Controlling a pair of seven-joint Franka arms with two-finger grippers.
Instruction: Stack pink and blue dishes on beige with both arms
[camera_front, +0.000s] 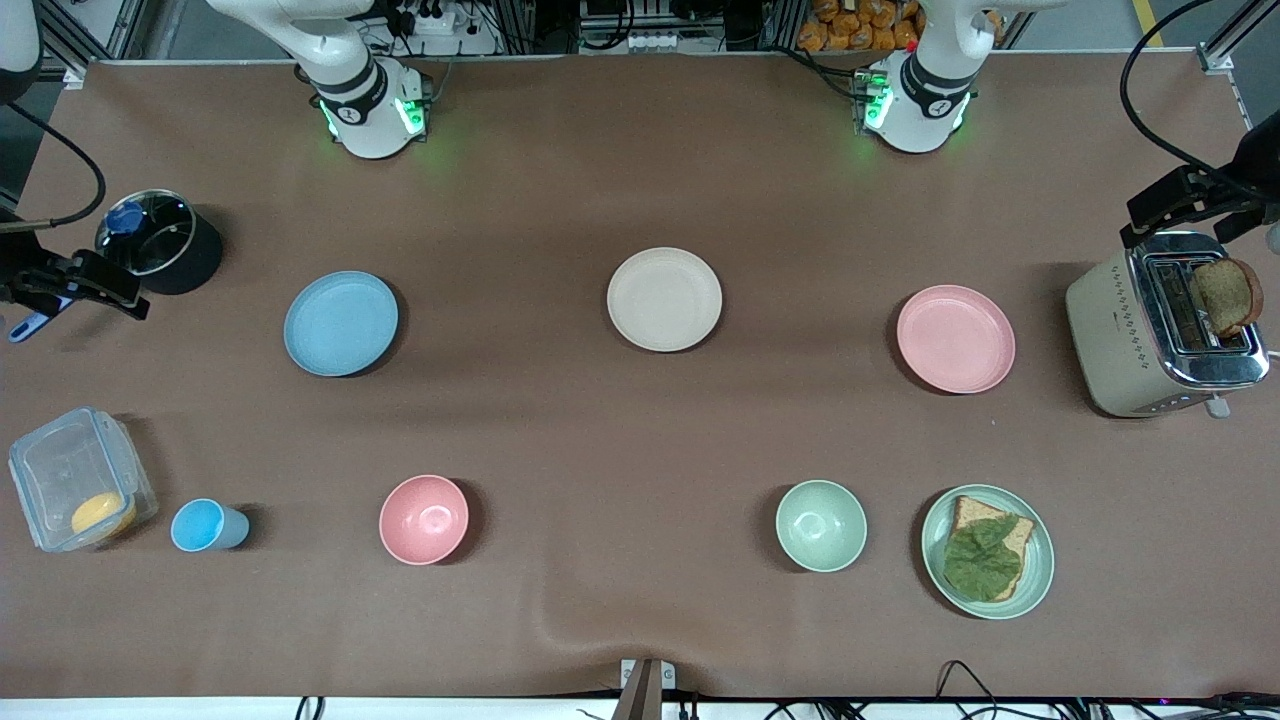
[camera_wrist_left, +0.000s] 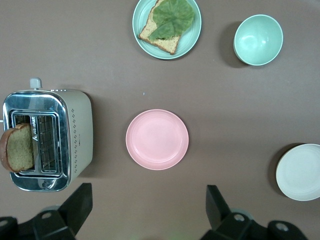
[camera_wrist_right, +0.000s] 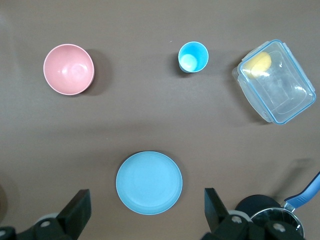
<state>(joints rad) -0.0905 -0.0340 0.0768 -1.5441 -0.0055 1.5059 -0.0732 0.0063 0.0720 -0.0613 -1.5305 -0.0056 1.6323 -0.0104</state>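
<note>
1. The blue plate (camera_front: 340, 323) lies flat on the table (camera_front: 640, 620) toward the right arm's end, the pink plate (camera_front: 955, 338) toward the left arm's end, and the beige plate (camera_front: 664, 299) sits between them, well apart from both. Nothing is stacked yet.
2. The left hand (camera_wrist_left: 147, 210) hangs high over the pink plate with its fingers spread wide and empty; the right hand (camera_wrist_right: 145, 210) hangs likewise over the blue plate, spread and holding nothing.
3. The step in hand looks like the descent to each plate. These plates are low-rimmed and flat, so each hand should probably come down at the rim, one finger inside and one outside, and pinch the edge.
4. Bring one plate to the beige plate at a time, so the arms do not meet over the middle.
5. The front view shows all three plates and both arm bases, but the hands barely appear there.
6. Each wrist view shows its own spread fingers. The left one also catches the toaster (camera_wrist_left: 47, 140) and the beige plate's edge.
</note>
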